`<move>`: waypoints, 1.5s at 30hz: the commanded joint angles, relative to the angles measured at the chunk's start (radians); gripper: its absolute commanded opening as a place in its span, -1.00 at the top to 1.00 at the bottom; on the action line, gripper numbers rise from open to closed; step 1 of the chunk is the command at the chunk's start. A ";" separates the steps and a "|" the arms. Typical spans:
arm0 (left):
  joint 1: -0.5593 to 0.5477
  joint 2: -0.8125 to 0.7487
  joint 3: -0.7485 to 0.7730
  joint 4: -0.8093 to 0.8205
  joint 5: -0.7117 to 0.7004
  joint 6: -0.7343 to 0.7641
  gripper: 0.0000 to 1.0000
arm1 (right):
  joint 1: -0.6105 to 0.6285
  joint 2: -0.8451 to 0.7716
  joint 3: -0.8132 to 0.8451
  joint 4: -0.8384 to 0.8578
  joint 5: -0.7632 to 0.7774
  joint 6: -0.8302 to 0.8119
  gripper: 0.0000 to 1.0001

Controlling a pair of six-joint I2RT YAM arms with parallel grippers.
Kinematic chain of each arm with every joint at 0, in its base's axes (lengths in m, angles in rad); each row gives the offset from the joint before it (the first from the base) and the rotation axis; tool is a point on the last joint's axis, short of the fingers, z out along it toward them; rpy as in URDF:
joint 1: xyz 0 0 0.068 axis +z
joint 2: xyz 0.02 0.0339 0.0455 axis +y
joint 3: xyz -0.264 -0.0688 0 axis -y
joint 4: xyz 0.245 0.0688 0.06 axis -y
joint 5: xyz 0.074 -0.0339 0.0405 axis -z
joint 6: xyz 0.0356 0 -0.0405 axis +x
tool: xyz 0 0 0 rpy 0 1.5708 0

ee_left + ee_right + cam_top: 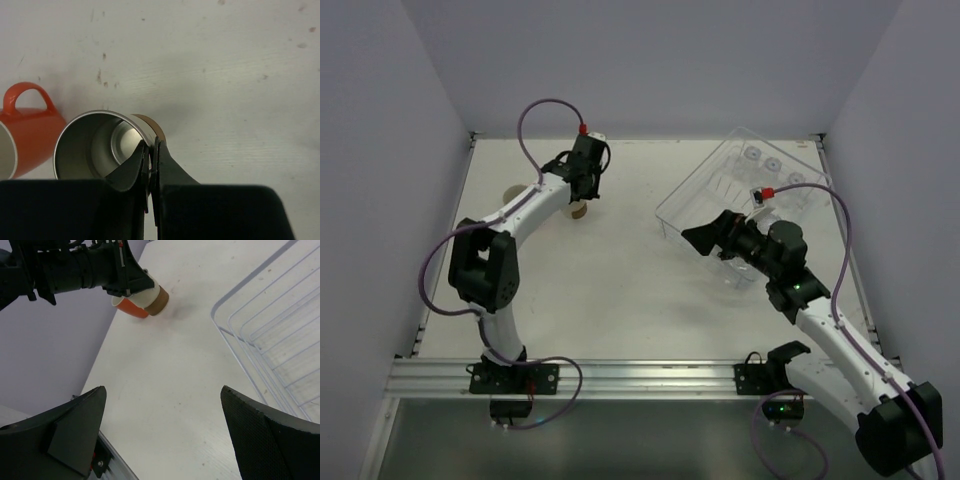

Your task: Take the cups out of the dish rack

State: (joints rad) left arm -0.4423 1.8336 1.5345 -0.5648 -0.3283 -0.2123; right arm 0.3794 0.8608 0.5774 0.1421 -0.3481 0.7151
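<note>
A: Left arm status?
B: Left end effector [151,146] is clenched on the rim of the beige steel-lined cup [95,150], one finger inside and one outside. The cup is out of the clear ribbed plastic dish rack [700,195]. It sits on the left side of the white surface [225,75], well apart from the rack and just beside the orange-red handled mug [27,135].
A: Seated or in the air?
B: Can't tell from the wrist view. It looks at or very near the surface.
A: Risks?
B: It's a single-wall pinch, so the cup can pivot about the fingers. If it's released tilted or unseated it tips, probably into the mug. The inner finger could also drag the rim on retreat.
A: Right arm?
B: Right end effector [163,390] is spread wide and holding nothing, at the rack's near corner. The rack looks light, so a careless reach shoves it and rattles the clear tumblers [773,163] at its far end.
A: Cup condition?
B: Upright, mouth up. Shiny metal inside, matte tan outside. Empty, no visible damage.
</note>
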 commanded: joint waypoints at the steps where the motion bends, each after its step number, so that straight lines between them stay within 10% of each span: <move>1: 0.074 0.036 0.021 0.017 -0.023 0.031 1.00 | 0.003 -0.017 -0.022 -0.029 0.041 -0.054 -0.98; 17: 0.108 0.162 0.000 0.160 -0.089 0.094 0.99 | 0.004 -0.032 -0.034 -0.065 0.076 -0.097 -0.98; 21: 0.109 0.156 -0.037 0.207 -0.104 0.082 0.71 | 0.004 -0.042 -0.028 -0.081 0.089 -0.103 -0.98; 25: 0.109 0.107 -0.071 0.236 -0.124 0.067 -0.15 | 0.003 -0.054 -0.016 -0.137 0.145 -0.127 -0.98; 34: 0.103 -0.071 -0.034 0.218 0.014 0.030 -0.97 | 0.004 -0.085 0.055 -0.369 0.410 -0.169 -0.92; 45: -0.034 -0.511 -0.200 0.286 0.518 -0.108 -1.00 | 0.004 0.042 0.190 -0.659 0.662 -0.197 -0.91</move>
State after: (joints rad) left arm -0.4232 1.4105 1.4120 -0.3187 -0.0292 -0.2600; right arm 0.3801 0.8486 0.6914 -0.3958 0.2012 0.5522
